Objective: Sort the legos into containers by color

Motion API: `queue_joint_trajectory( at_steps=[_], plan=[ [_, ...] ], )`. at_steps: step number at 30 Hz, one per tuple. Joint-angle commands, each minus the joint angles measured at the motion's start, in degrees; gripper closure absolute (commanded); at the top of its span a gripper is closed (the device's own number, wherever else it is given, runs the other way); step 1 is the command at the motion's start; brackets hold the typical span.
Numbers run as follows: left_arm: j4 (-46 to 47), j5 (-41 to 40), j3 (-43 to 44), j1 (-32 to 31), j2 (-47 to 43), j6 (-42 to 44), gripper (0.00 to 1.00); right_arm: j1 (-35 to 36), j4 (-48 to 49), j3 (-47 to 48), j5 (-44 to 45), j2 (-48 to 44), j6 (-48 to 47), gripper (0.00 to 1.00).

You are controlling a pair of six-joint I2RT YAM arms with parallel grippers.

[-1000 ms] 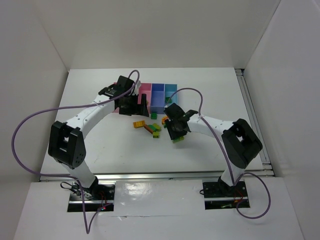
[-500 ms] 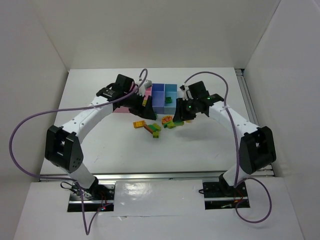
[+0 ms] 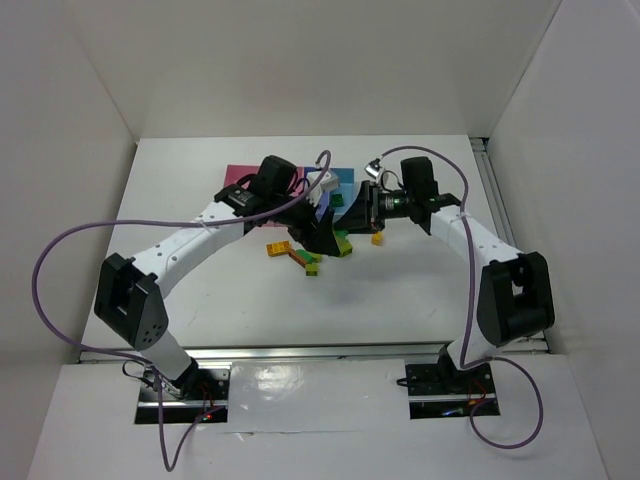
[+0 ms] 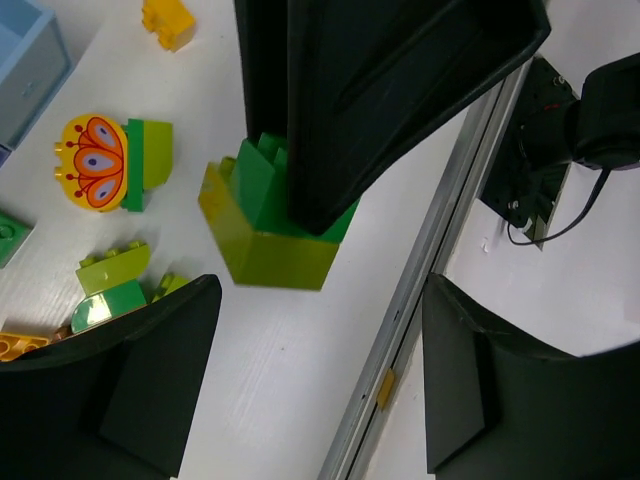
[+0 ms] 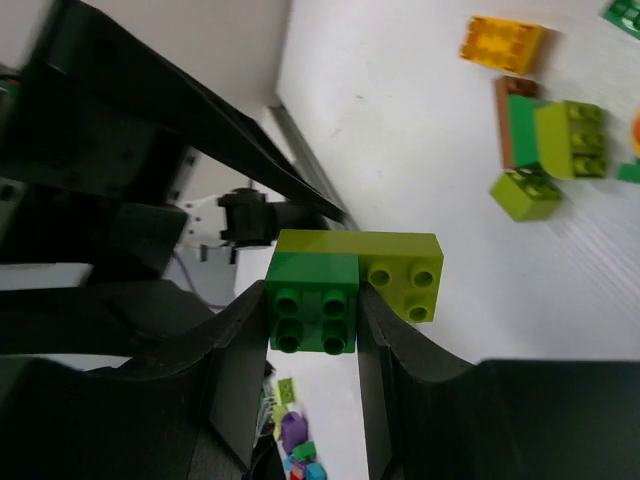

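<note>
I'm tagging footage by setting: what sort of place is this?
Probably a robot test cell in a lab: plain white panels box in a white tabletop, two white-and-black robot arms are bolted at its near edge, and small plastic toy bricks lie out.

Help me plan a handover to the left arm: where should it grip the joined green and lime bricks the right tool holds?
Probably the lime brick, which juts out sideways from the right tool: pinch its smooth side walls, coming from that free end. The green brick is clamped between that tool's fingers, leaving no room.
</note>
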Motion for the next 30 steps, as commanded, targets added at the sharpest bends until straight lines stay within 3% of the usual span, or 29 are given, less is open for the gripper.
queue_joint_trajectory(
  at_steps=[1, 5, 13, 14, 17, 19, 24, 30],
  plan=[
    [2.36, -0.64, 2.22, -0.56, 0.22, 2.01, 0.18, 0.0, 10.83, -0.55, -8.27, -1.06, 7.04, 0.84],
    [4.55, -3.01, 2.22, -2.4, 0.22, 2.01, 0.2, 0.0, 14.81, -1.6, -10.65, -0.54, 10.31, 0.84],
    [6.4, -5.65, 1.69, -2.41, -0.31, 1.48, 0.42, 0.0, 14.81, -2.13, -11.79, -0.53, 10.84, 0.82],
    [6.4, -5.65, 1.69, -2.41, -0.31, 0.96, 0.56, 0.0, 14.81, -2.14, -11.79, -0.01, 10.84, 0.82],
    [5.88, -5.65, 3.09, -2.41, 0.3, 0.95, 0.78, 0.0, 14.81, -2.14, -12.32, 0.0, 10.84, 0.82],
    [5.27, -5.65, 3.62, -2.41, 0.3, 0.95, 0.81, 0.0, 14.81, -2.14, -12.32, 0.52, 10.84, 0.82],
    [3.69, -7.49, 3.63, -2.41, 0.3, 1.65, 1.0, -1.05, 12.18, -2.14, -11.09, 0.52, 10.31, 0.82],
    [2.89, -8.82, 2.58, -2.41, 0.3, 2.27, 1.0, -3.16, 10.86, -2.14, -10.47, 0.52, 8.82, 0.84]
  ],
)
